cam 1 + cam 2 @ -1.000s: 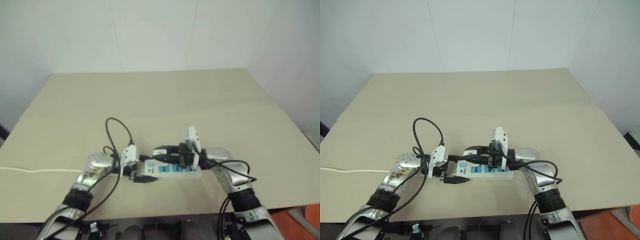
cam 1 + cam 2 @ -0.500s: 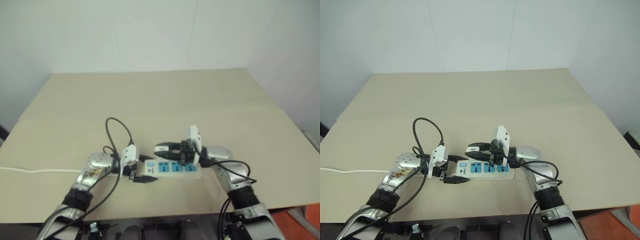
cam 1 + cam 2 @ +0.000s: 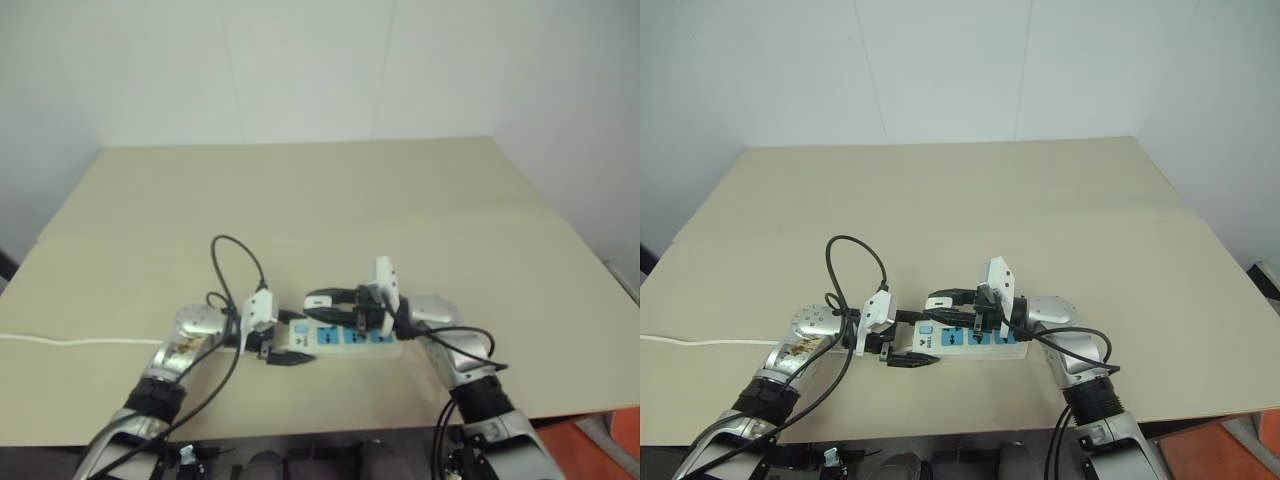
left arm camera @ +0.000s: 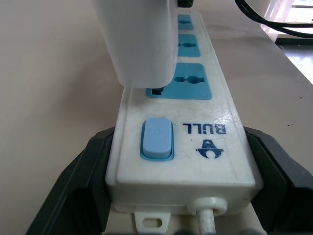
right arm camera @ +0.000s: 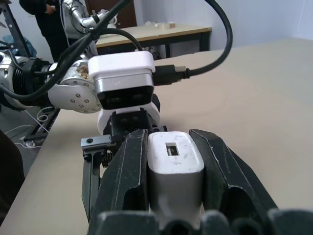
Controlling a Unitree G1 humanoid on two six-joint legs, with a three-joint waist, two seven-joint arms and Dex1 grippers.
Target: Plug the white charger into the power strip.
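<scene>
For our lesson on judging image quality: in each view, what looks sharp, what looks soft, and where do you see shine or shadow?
Left wrist view: the power strip near its switch is sharp, with light sheen; the white charger above it is soft. Right wrist view: the charger between the right gripper fingers is sharp, the room behind fairly sharp too. Head views: even, soft light, faint shadows on the table.

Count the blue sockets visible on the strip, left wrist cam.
3, in a row along the power strip: nearest just past the switch, partly under the white charger; middle one beyond; farthest at the end.
</scene>
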